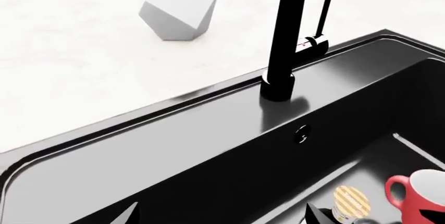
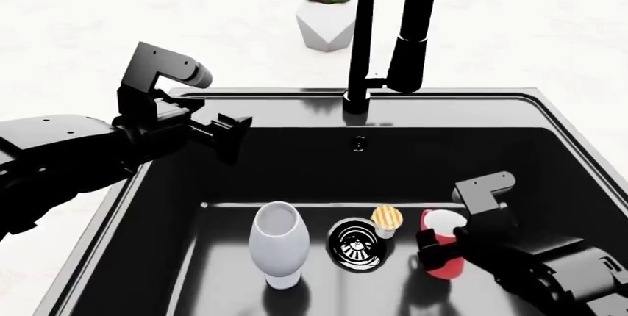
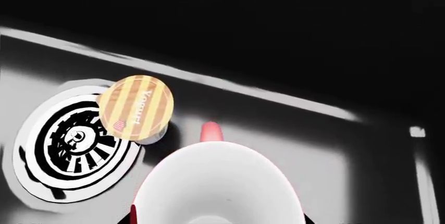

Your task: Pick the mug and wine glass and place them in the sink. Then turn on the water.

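Note:
The wine glass stands upright on the floor of the black sink, left of the drain. The red mug is low in the sink, right of the drain, and my right gripper is shut on it. In the right wrist view its white inside fills the space between the fingers, with its handle pointing away. The mug also shows in the left wrist view. My left gripper is open and empty over the sink's back left, its fingertips wide apart. No water runs from the black faucet.
A chrome drain lies mid-floor, with a striped yogurt cup beside it, close to the mug. The faucet's thin lever rises beside its column. A white faceted plant pot stands on the marble counter behind the sink.

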Controlling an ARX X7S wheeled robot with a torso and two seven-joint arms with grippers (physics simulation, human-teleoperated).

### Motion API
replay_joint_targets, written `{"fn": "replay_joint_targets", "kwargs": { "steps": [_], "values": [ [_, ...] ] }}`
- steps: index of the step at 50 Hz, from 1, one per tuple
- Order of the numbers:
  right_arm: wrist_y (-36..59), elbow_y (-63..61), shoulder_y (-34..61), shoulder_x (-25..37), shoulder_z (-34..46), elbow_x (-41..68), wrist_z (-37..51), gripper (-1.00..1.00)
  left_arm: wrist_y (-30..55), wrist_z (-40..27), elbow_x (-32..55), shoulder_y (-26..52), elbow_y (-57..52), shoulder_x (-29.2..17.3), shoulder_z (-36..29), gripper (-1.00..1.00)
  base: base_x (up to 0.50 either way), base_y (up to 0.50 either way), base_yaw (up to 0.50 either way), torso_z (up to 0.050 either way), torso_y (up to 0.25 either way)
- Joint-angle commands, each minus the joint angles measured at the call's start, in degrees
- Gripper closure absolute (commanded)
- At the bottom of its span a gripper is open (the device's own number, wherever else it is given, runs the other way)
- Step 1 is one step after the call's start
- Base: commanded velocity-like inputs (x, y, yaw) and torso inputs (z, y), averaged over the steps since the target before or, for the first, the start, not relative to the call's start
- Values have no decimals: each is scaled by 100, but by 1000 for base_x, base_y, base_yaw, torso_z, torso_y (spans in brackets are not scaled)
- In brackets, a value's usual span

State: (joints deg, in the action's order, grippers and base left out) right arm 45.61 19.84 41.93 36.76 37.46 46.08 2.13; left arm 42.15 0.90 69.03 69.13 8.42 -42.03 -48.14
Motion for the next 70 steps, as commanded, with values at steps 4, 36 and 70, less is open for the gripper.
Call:
{"fn": "replay_joint_targets", "kwargs": {
  "steps": [4, 36, 70],
  "values": [
    [-32, 4, -16, -7, 27, -158, -99, 100, -11, 16, -30, 0, 17, 10, -14, -100, 0, 0, 0, 0, 0],
    [239, -293, 128, 153, -39, -46, 41, -100, -30, 3, -26, -12, -4, 4, 3, -100, 0, 0, 0, 0, 0],
    [1197, -2496, 770, 1099, -1337, 1248, 1147, -100, -613, -1392, -566, 62, 266, 263, 327, -100, 0, 0, 0, 0, 0]
  ]
}}
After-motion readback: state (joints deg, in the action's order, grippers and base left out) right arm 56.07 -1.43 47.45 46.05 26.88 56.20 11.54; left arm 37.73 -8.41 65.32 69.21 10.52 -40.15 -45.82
